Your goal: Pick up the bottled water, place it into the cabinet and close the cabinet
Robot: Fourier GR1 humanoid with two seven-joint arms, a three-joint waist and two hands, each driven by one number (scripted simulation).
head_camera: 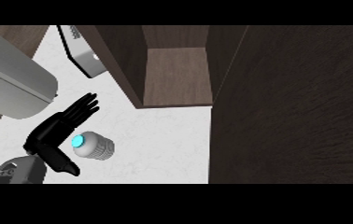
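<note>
The bottle (pixel 92 145) stands upright on the pale counter (pixel 158 143), near and to the left of the open cabinet (pixel 176 73), well apart from it. The left hand (pixel 59 129) is just beside the bottle on its left, fingers straight, thumb spread below, grasping nothing. The cabinet door (pixel 283 106) stands swung out at right. A grey appliance (pixel 21 87) sits far left. The right hand does not show.

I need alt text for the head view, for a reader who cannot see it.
A black left robot hand, fingers straight, sits beside a bottled water on a white counter. Beyond it stands an open dark wood cabinet.
</note>
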